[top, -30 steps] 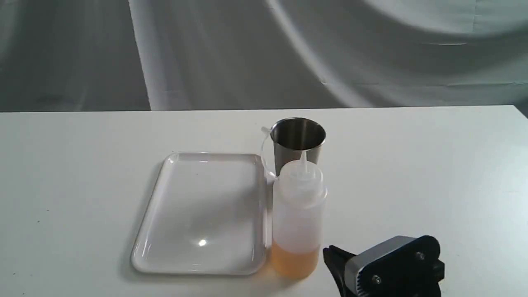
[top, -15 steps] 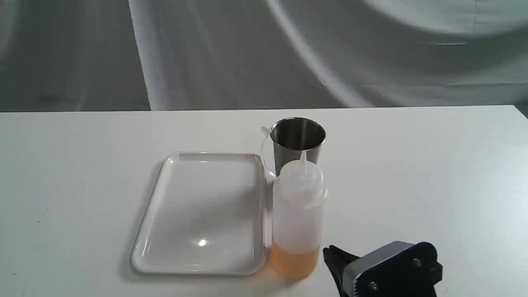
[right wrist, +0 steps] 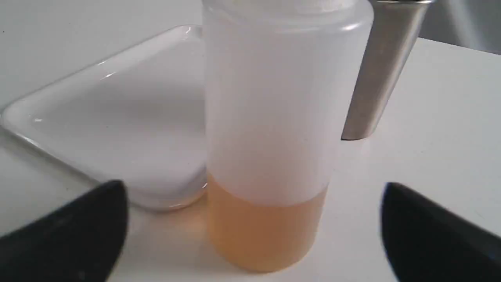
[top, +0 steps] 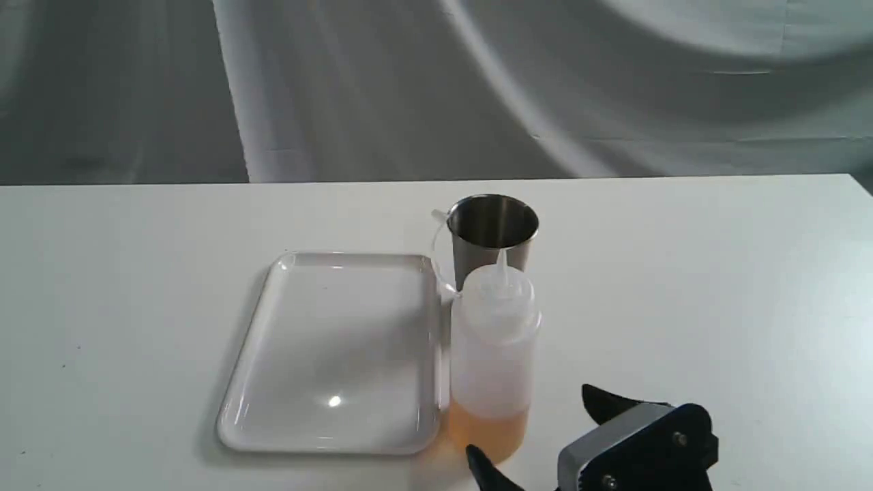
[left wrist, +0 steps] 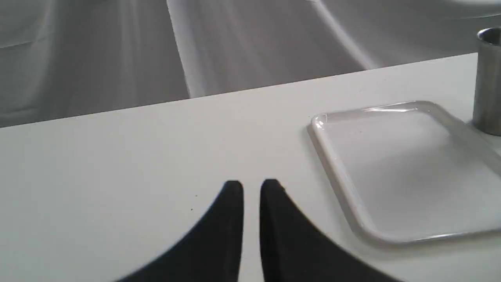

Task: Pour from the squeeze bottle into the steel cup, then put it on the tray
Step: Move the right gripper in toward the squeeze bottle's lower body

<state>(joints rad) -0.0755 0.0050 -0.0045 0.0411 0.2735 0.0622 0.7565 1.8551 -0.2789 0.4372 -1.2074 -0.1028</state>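
The squeeze bottle (top: 492,354) stands upright on the table, amber liquid in its lower part, just right of the tray (top: 273,341). Behind it stands the steel cup (top: 492,228), upright. My right gripper (top: 528,426) is open near the table's front edge, its fingers spread wide just in front of the bottle's base, not touching it. In the right wrist view the bottle (right wrist: 270,129) fills the middle between the two dark fingers (right wrist: 70,231), with the cup (right wrist: 383,74) behind. My left gripper (left wrist: 251,187) is shut over bare table, left of the tray (left wrist: 336,168); the cup (left wrist: 487,82) shows at the edge.
The white table (top: 716,286) ends at a far edge against a grey draped cloth backdrop (top: 436,88). The bottle's thin cap strap (top: 436,245) loops up beside the cup.
The right gripper has opened wide: its fingers were close together at the bottle's lower right, and now one reaches in front of the bottle's base while the other points back right.
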